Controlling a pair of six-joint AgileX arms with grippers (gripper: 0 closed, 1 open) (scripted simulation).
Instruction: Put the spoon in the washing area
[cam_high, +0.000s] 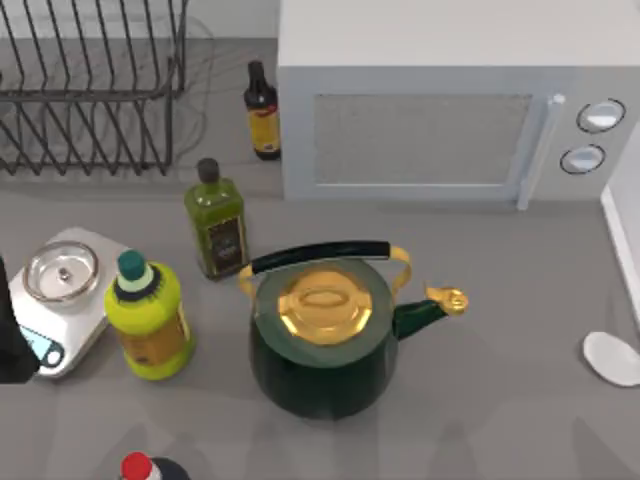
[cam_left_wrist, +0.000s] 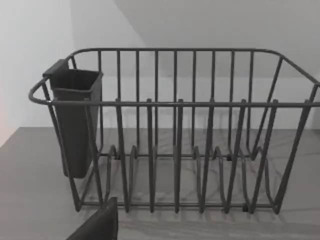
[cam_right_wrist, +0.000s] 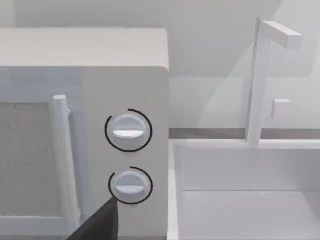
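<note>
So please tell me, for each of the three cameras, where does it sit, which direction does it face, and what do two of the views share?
Top view: above the table, looking down on the kettle, spoon and microwave.
Left wrist view: on my left arm, facing the dish rack; a dark part of that arm shows at the edge.
Right wrist view: on my right arm, facing the microwave's knobs and the sink.
Shared: top and right wrist views both show the microwave; top and left wrist views both show the rack.
</note>
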